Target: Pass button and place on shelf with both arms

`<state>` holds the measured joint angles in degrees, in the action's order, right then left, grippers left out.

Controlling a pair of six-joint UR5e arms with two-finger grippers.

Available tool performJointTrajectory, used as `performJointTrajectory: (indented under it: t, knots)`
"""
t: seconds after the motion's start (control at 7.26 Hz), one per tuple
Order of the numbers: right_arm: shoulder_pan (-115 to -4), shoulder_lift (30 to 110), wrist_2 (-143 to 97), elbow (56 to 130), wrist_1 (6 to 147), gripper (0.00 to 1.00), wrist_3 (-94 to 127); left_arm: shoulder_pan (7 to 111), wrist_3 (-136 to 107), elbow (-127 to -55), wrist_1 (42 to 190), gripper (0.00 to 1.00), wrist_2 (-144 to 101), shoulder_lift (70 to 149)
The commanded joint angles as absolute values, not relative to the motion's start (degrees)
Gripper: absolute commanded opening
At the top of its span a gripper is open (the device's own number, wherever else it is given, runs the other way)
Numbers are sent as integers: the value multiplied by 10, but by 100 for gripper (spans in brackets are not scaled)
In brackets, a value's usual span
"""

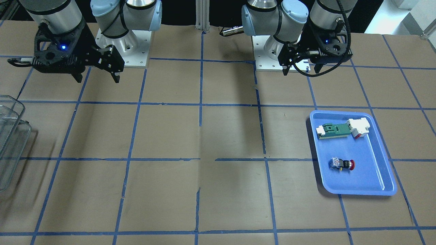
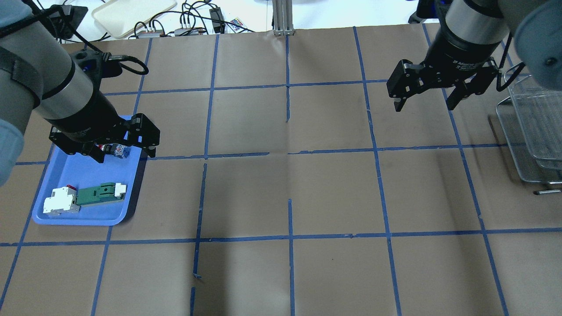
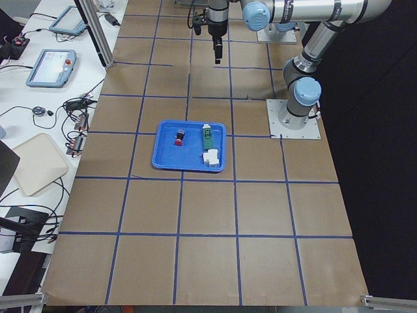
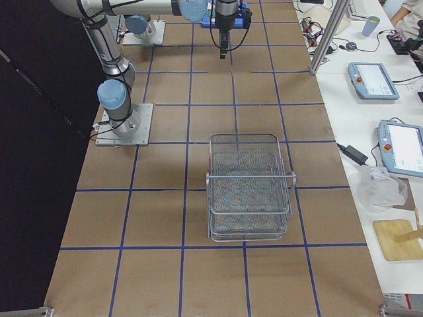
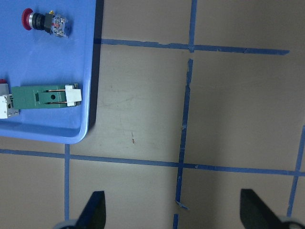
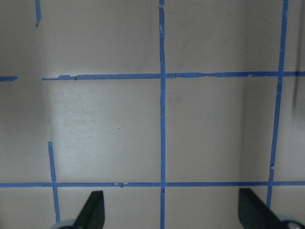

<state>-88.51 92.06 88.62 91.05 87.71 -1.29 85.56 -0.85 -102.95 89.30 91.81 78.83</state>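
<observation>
The button (image 1: 341,164), with a red cap and a blue-and-white back, lies on its side in the blue tray (image 1: 374,183). It also shows in the left wrist view (image 5: 45,20) and in the overhead view (image 2: 115,150). My left gripper (image 1: 301,72) hangs open and empty, high up near its base, and the wrist view (image 5: 174,212) shows bare table between its fingers. My right gripper (image 1: 98,80) is open and empty over bare table (image 6: 174,210). The wire-mesh shelf (image 2: 531,127) stands at the table's right end, also seen in the right side view (image 4: 248,188).
A green-and-white flat part (image 1: 333,131) and a white block with a red bit (image 1: 358,128) lie at the tray's robot-side end, touching each other. The table is brown paper with a blue tape grid.
</observation>
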Motion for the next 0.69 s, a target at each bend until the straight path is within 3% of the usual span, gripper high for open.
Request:
performJointTrajectory:
  t: [0.0,0.55]
  knots:
    - [-885,920,890,911,876,100,-13,853,-8,-1029,893,100,918,788]
    - [-885,920,887,911,878,100,-13,854,-9,-1039,869,100,921,789]
